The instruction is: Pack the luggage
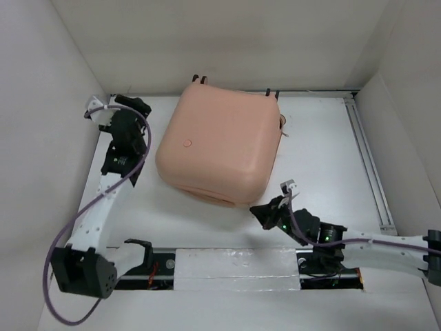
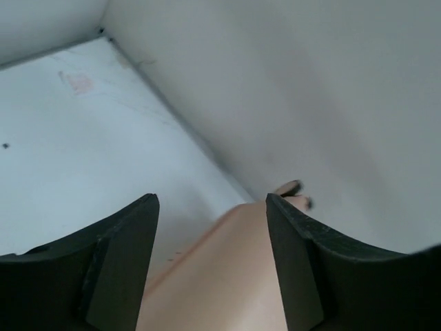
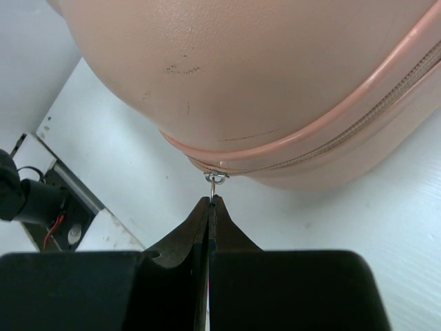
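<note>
The luggage [image 1: 220,145], a peach-pink hard-shell suitcase, lies shut on its side in the middle of the white table [image 1: 331,152], its caster wheels [image 1: 200,79] turned toward the far wall. At its near right corner we see the right gripper [image 3: 212,201] with its fingers pressed flat together, and the small metal zipper pull [image 3: 215,178] disappears between their tips, so we read this as a pinch on the pull. From this gripper the shell rises directly ahead, almost touching. The zipper [image 3: 331,134] runs off along the seam to the right and upward in the wrist view, curving round the rounded corner. We judge that the coming move depends on this line. The pull has to be drawn along the seam rather than away from the shell, and the right arm is plainly the nearer one for it. The left gripper [image 2: 210,200] stands at the far left corner with its fingers spread and nothing between them, a strip of pink shell showing below the gap. We cannot tell from here which stretch of the zipper is closed.
</note>
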Robot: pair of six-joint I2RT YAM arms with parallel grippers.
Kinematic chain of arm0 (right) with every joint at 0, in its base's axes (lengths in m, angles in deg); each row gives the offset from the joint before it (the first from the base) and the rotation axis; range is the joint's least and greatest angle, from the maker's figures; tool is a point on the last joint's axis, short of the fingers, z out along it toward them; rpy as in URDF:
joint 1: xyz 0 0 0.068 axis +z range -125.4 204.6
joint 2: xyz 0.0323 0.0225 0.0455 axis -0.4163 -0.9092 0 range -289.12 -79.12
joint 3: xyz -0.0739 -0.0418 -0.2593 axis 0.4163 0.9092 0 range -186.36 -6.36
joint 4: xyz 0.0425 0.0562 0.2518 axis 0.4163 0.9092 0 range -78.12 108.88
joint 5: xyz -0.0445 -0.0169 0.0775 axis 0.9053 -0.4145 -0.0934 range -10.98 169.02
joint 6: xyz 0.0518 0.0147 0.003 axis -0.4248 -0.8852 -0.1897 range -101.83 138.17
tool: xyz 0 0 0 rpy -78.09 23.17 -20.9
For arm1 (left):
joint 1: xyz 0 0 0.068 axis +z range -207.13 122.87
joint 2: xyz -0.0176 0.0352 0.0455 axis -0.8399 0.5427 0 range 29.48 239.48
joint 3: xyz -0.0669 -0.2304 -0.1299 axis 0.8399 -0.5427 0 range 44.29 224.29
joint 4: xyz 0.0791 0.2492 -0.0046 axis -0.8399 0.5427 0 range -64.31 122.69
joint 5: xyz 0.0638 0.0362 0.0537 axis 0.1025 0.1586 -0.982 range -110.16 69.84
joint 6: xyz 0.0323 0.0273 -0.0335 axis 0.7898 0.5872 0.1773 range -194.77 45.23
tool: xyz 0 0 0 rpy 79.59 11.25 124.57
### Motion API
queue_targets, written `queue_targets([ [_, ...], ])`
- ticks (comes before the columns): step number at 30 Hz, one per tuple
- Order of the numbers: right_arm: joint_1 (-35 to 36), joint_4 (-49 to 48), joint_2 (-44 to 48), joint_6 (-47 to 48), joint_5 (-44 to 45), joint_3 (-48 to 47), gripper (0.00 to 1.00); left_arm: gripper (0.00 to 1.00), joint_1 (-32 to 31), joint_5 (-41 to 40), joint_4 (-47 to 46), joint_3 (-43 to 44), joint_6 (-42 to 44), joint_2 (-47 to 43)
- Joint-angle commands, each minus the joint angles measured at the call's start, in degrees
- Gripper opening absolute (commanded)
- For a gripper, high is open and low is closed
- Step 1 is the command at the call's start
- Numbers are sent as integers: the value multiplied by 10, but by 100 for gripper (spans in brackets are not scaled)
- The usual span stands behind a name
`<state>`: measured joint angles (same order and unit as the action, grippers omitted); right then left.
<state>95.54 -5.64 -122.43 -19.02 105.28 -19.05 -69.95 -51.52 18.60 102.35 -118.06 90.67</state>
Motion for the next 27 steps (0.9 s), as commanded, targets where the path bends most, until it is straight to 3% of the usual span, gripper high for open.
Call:
queue_targets([
  [1, 20, 68, 129, -17, -25, 2, 0, 58, 123, 183, 46, -21, -40, 46],
  [4, 20, 111, 166, -17, -32, 2, 0, 55, 123, 250, 25, -69, -51, 46],
  [6, 20, 111, 166, -17, -45, 2, 0, 55, 105, 264, -19, -165, -65, 17],
  [10, 20, 73, 90, -17, -92, 2, 0, 53, 94, 313, -83, -282, -80, -66],
  [12, 20, 13, 42, -17, -116, -3, 0, 52, 94, 365, -103, -315, -80, -66],
  [17, 49, -90, -158, 6, -141, -66, 0, 51, 94, 415, -132, -336, -73, -61],
  [20, 80, -118, -270, 29, -141, -147, 0, 51, 52, 413, -151, -345, -81, -55],
  [24, 100, -131, -375, 48, -134, -242, 0, 51, -68, 350, -159, -320, -93, -21],
  [27, 120, -124, -393, 55, -116, -272, 0, 51, -76, 357, -176, -325, -101, -13],
])
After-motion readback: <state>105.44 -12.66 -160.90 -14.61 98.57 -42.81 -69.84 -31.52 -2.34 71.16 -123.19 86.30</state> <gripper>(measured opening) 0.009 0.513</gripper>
